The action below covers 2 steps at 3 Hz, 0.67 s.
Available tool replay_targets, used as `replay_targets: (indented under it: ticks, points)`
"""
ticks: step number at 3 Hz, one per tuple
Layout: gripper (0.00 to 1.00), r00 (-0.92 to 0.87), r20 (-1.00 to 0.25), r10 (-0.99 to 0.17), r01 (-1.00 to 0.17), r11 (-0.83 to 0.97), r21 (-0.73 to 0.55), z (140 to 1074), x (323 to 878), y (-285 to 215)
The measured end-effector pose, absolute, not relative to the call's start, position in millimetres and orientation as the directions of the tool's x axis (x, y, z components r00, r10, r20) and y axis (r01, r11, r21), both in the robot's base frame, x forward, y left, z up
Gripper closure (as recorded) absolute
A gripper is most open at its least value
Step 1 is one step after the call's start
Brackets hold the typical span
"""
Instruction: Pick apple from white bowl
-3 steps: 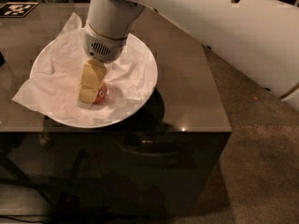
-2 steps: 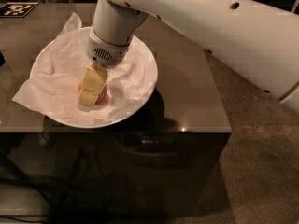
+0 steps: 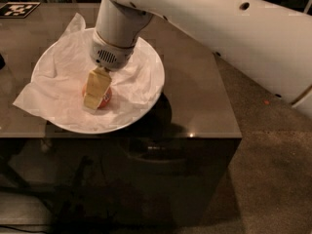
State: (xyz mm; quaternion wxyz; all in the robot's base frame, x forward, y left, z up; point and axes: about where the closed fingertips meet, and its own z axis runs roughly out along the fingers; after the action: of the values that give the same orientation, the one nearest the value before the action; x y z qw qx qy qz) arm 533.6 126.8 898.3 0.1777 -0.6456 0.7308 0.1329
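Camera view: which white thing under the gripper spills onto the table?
The crumpled tissue paper: its corners overhang the white bowl onto the table. The gripper is at the apple inside the bowl.

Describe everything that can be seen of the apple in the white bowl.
The apple is small, round and red-orange, with smooth skin. Only its sides show, because the claw hangs over it from above and hides its middle. It lies on crumpled white paper, a little in front of the centre of the white bowl, which stands on a dark table. Whether the claw touches the apple cannot be told. No stem shows.
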Motion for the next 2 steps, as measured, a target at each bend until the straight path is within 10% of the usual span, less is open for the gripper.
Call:
replay_targets:
  ticks: [2]
  points:
    - [0.68,-0.103,-0.431,-0.896,-0.991,0.131,-0.035,898.3,533.6,126.8]
